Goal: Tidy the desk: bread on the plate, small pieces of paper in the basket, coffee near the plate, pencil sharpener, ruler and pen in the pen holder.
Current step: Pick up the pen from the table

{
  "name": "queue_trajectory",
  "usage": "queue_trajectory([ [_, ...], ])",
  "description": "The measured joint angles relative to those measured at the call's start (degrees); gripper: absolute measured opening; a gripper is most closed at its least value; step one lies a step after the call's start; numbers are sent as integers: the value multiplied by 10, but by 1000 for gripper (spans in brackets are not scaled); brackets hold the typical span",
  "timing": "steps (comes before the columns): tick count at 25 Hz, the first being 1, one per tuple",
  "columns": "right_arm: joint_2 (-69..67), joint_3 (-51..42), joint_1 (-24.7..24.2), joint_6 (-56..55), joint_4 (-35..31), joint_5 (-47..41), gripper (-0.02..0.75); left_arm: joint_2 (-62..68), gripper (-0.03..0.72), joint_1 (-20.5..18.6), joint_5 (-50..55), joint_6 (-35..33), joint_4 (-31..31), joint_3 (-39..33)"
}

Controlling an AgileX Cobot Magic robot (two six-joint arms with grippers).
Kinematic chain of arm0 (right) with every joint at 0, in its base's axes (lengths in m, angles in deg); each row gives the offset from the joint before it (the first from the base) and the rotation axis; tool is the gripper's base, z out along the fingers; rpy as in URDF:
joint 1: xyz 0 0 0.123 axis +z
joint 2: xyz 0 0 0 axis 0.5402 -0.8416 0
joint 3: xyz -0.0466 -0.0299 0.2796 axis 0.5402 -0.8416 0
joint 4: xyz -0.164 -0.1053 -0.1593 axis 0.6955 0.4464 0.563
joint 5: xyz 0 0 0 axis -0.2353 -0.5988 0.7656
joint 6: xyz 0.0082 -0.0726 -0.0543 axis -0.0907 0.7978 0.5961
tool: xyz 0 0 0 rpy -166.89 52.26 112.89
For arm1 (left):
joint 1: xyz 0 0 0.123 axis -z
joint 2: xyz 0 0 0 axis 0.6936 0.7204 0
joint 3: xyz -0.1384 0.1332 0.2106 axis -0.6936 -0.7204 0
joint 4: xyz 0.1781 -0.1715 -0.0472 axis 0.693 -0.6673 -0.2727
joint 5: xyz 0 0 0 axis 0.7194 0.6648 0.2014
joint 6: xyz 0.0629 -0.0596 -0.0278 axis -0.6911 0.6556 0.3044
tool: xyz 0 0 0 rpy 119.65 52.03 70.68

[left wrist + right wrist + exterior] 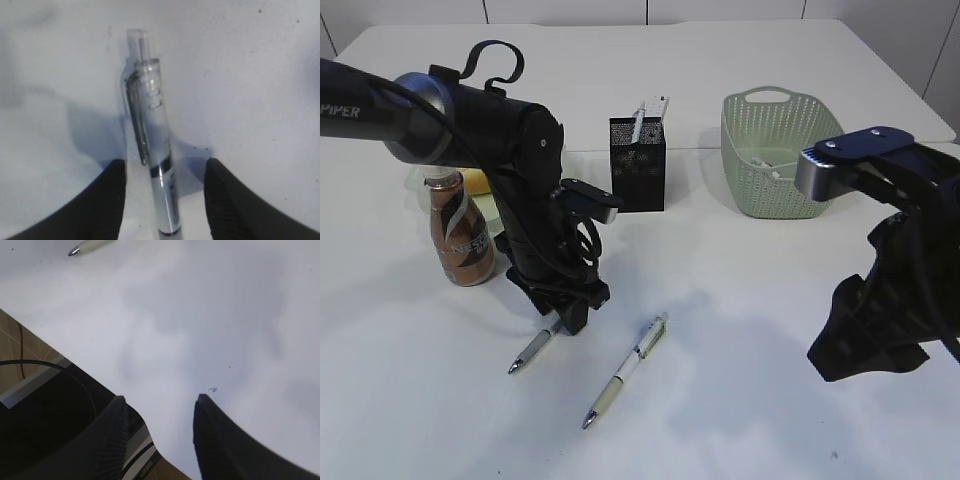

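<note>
A clear-and-silver pen (152,125) lies on the white table between the fingers of my left gripper (165,200), which is open with a gap on each side. From outside, that gripper (565,312) stands low over the pen (532,350). A second pen (625,372) lies to its right, its tip (87,246) showing in the right wrist view. My right gripper (160,405) is open and empty near the table's front edge. The coffee bottle (460,235) stands at the left, with yellow bread (475,180) behind it. The plate is partly in view under the bread, and the pencil sharpener is hidden.
A black mesh pen holder (638,160) stands mid-table with a white ruler-like strip (640,118) in it. The green basket (775,150) with paper scraps sits at the back right. The table's edge (75,357) runs near my right gripper.
</note>
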Motion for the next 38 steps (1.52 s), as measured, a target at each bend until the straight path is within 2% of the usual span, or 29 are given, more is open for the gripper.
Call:
queue_trajectory([
  [4,0,0,0,0,0,0,352,0,302,0,0,0,0,0],
  [11,0,0,0,1,0,-1,352,0,120,0,0,0,1,0],
  [13,0,0,0,1,0,-1,352,0,92,0,2,0,1,0],
  [17,0,0,0,1,0,-1,352,2,85,0,27,0,2,10],
  [29,0,0,0,2,-7,-1,352,2,85,0,153,1,-12,103],
  [38,0,0,0,2,-11,-1,352,1,82,0,165,18,-25,145],
])
